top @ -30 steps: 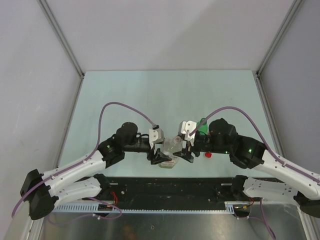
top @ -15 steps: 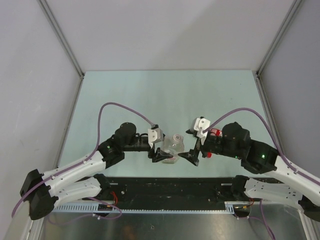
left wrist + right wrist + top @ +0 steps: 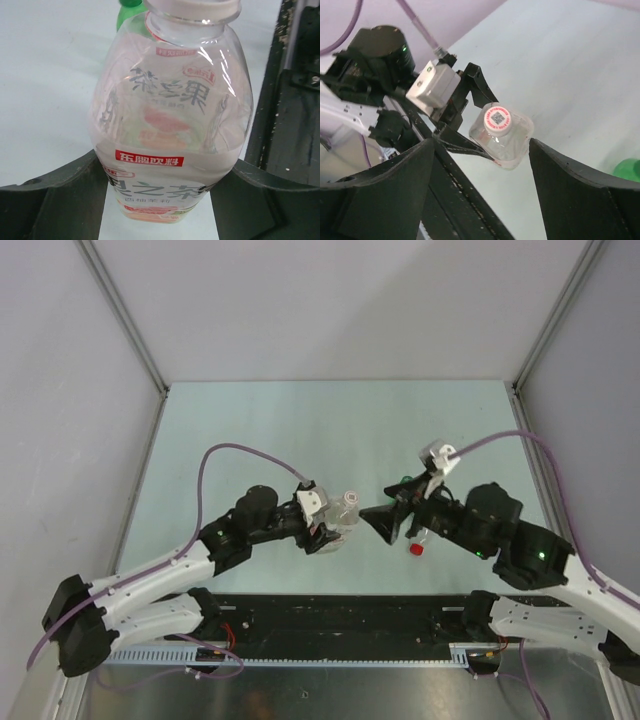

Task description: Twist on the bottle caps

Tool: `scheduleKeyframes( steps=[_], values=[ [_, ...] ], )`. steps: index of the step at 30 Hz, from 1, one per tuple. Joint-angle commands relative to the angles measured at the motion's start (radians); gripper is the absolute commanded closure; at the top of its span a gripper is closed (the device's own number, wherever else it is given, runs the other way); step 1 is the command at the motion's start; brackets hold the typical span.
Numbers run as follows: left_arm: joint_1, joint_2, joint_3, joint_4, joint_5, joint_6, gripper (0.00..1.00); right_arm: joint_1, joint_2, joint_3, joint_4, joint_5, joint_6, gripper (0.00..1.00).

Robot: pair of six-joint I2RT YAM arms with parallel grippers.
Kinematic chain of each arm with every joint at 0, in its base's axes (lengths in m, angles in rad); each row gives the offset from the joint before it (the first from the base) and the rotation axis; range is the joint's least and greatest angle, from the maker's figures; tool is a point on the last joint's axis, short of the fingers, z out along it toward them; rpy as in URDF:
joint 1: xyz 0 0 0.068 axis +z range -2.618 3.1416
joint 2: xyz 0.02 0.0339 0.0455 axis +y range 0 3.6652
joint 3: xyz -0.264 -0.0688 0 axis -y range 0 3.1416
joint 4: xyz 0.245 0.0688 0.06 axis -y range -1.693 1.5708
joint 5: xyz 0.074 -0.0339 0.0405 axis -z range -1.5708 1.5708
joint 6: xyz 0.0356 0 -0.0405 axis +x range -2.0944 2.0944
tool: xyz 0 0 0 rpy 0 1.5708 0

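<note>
My left gripper (image 3: 328,535) is shut on the lower body of a wide clear bottle (image 3: 338,523) with a white-and-red label (image 3: 150,159). The bottle stands nearly upright between the fingers (image 3: 50,200). A white cap (image 3: 350,500) with red print sits on its neck and shows from above in the right wrist view (image 3: 497,119). My right gripper (image 3: 385,525) hangs open to the right of the bottle, apart from it, its jaws spread wide (image 3: 482,165) and holding nothing. A clear bottle with a red cap (image 3: 416,549) lies on the table under the right arm.
A small green bottle (image 3: 405,482) stands behind the right arm, and its top shows past the held bottle (image 3: 127,10). The black base rail (image 3: 340,615) runs along the near edge. Grey walls close in the pale green table (image 3: 300,430).
My right gripper has come off the bottle's top, opened, and drawn back up and to the right. The left gripper keeps its hold and has shifted slightly with the bottle.
</note>
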Motion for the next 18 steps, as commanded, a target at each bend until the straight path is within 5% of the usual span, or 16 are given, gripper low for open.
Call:
scheduleKeyframes(
  steps=[1,18],
  values=[
    [0.004,0.026,0.057,0.014,-0.115,0.004,1.00,-0.001,0.131,0.101,-0.061,0.127,0.224,0.20],
    [0.003,0.069,0.076,0.009,-0.120,0.020,1.00,-0.081,0.335,0.174,-0.070,0.150,0.343,0.32]
  ],
)
